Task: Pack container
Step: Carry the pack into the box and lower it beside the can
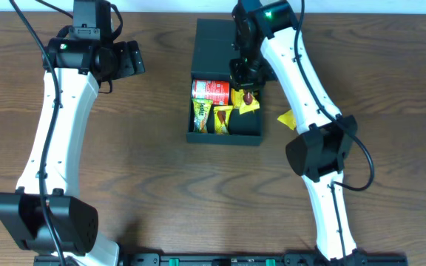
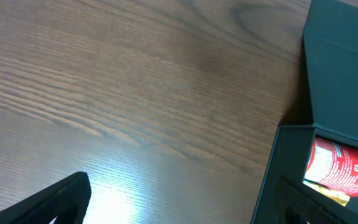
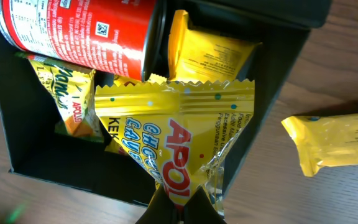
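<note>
The box [image 1: 225, 137] sat mid-tabletop [image 1: 154, 185]. Its long axis ran from the arms' side to the far side, and its lid [image 1: 213, 44] lay open flat at the far end. My right pincer [image 3: 179, 210] was clamped on a yellow packet [image 3: 179, 137] over the box's right half. On it I read "APOL" in red, "CHOC" and "LAYE" in blue, and "KEK" beside them. Inside, a red can [image 3: 86, 31] lay crosswise at the far end, its print too small to read, with a green packet [image 3: 67, 93] next to it. 1 spare packet [image 3: 334, 140], also yellow, lay on the tabletop just right of the box. My left pincer [image 1: 128, 60] hung with jaws apart, well left of the box, holding nothing.
</note>
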Robot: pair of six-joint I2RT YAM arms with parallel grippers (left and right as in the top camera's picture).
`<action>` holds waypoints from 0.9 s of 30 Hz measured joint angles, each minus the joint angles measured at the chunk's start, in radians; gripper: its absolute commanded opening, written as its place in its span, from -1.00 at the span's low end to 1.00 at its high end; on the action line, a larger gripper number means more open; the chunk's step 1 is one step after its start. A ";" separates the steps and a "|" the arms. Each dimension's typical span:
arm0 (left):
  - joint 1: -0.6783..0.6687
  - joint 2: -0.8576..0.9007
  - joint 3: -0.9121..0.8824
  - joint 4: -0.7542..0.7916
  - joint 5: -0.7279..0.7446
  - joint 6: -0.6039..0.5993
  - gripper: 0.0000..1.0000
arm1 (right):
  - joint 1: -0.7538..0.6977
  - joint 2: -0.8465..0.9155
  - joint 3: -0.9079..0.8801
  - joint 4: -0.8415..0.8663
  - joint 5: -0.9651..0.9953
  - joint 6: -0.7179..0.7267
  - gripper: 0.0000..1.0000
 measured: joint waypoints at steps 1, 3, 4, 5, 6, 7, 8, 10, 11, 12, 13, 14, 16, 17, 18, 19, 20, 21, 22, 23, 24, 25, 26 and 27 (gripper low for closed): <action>0.000 0.000 0.000 0.000 0.000 0.000 0.89 | 0.001 0.000 -0.001 -0.001 0.000 0.000 -0.96; 0.000 0.000 0.000 0.000 0.000 0.000 0.90 | 0.002 0.000 -0.001 -0.001 0.000 -0.001 -0.96; 0.000 0.000 0.000 0.000 0.000 0.000 0.90 | 0.002 0.000 -0.002 -0.001 0.000 -0.002 -0.97; 0.000 0.000 0.000 0.000 0.000 0.000 0.90 | 0.003 0.000 -0.004 -0.002 0.000 -0.004 -0.96; 0.000 0.000 0.000 0.000 0.000 0.000 0.90 | 0.003 0.000 -0.006 -0.002 0.000 -0.005 -0.96; 0.000 0.000 0.000 -0.002 -0.001 0.000 0.89 | 0.004 -0.006 -0.016 0.002 0.001 -0.005 -0.97; 0.000 0.000 0.000 -0.003 -0.001 0.000 0.89 | 0.005 -0.019 -0.045 0.006 0.002 -0.007 -0.96; 0.000 0.000 0.000 -0.013 -0.003 0.000 0.88 | 0.013 -0.070 -0.137 0.003 0.009 -0.008 -0.96; 0.000 0.000 0.000 -0.018 -0.004 0.000 0.88 | 0.014 -0.105 -0.190 0.010 0.013 -0.008 -0.97; 0.000 0.000 0.000 -0.020 -0.005 0.000 0.88 | 0.016 -0.140 -0.236 0.024 0.016 -0.008 -0.96; 0.000 0.000 0.000 -0.020 -0.008 0.000 0.88 | 0.017 -0.190 -0.300 0.054 0.016 -0.008 -0.96; 0.000 0.000 0.000 -0.020 -0.008 0.000 0.88 | 0.016 -0.247 -0.367 0.092 0.019 -0.009 -0.96; 0.000 0.000 0.000 -0.021 -0.012 0.000 0.88 | 0.010 -0.344 -0.473 0.162 0.021 -0.008 -0.97; 0.000 0.000 0.000 -0.020 -0.013 0.000 0.88 | 0.002 -0.410 -0.541 0.204 0.019 -0.009 -0.97; 0.000 0.000 0.000 -0.021 -0.014 0.000 0.88 | -0.006 -0.463 -0.595 0.248 0.016 -0.009 -0.96; 0.000 0.000 0.000 -0.021 -0.014 0.000 0.87 | -0.014 -0.501 -0.635 0.279 0.011 -0.007 -0.97; 0.000 0.000 0.000 -0.021 -0.014 0.000 0.88 | -0.020 -0.526 -0.661 0.298 0.008 -0.004 -0.97; 0.000 0.000 0.000 -0.021 -0.014 0.000 0.87 | -0.026 -0.545 -0.687 0.319 0.009 0.006 -0.96; 0.000 0.000 0.000 -0.021 -0.014 0.000 0.87 | -0.026 -0.552 -0.703 0.333 0.008 0.018 -0.97; 0.000 0.000 0.000 -0.021 -0.014 0.000 0.87 | -0.022 -0.551 -0.718 0.352 0.010 0.035 -0.97; 0.000 0.000 0.000 -0.023 -0.014 0.000 0.87 | -0.014 -0.541 -0.730 0.372 0.015 0.059 -0.97; 0.000 0.000 0.000 -0.023 -0.014 0.000 0.87 | -0.006 -0.528 -0.736 0.388 0.020 0.081 -0.97; 0.000 0.000 0.000 -0.026 -0.014 0.000 0.87 | 0.008 -0.511 -0.743 0.410 0.028 0.107 -0.97; 0.000 0.000 0.000 -0.028 -0.014 0.000 0.87 | 0.023 -0.495 -0.747 0.430 0.035 0.134 -0.97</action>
